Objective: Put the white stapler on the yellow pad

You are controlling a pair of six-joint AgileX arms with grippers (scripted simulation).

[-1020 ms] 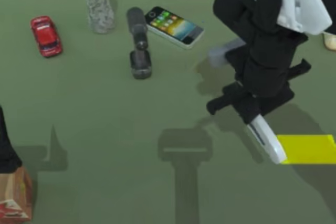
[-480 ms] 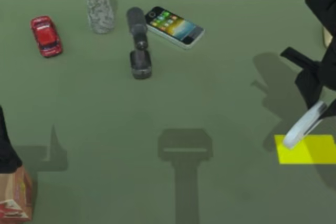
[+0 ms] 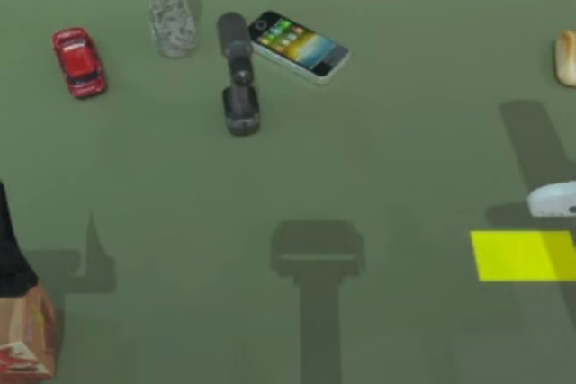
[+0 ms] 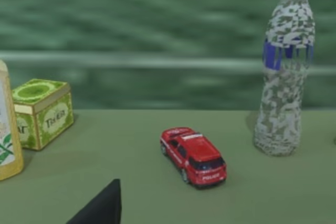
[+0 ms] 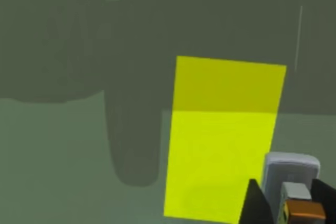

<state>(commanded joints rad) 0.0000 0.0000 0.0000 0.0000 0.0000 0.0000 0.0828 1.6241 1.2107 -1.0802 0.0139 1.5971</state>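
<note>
The yellow pad (image 3: 522, 255) lies flat at the table's right edge, and it fills the middle of the right wrist view as yellow pad (image 5: 226, 140). Only one rounded end of the white stapler (image 3: 553, 198) shows in the top view, poking in from the right edge just beyond the pad's far side. My right gripper (image 5: 290, 195) is shut on the white stapler (image 5: 291, 169), a dark finger on each side, over one corner of the pad. The right arm itself is outside the top view. My left gripper (image 3: 11, 263) stays parked at the left edge, open.
A red toy car (image 3: 78, 62), a bottle (image 3: 167, 2), a dark dumbbell-like object (image 3: 238, 74) and a smartphone (image 3: 300, 46) sit along the back. A bread roll (image 3: 566, 58) is at the right edge, a carton (image 3: 25, 334) at front left, a green tin (image 4: 43, 111) beyond the car.
The right arm swung right and left the top view, carrying the stapler. The stapler turned from slanting over the pad's left end to level beside the pad's far edge.
</note>
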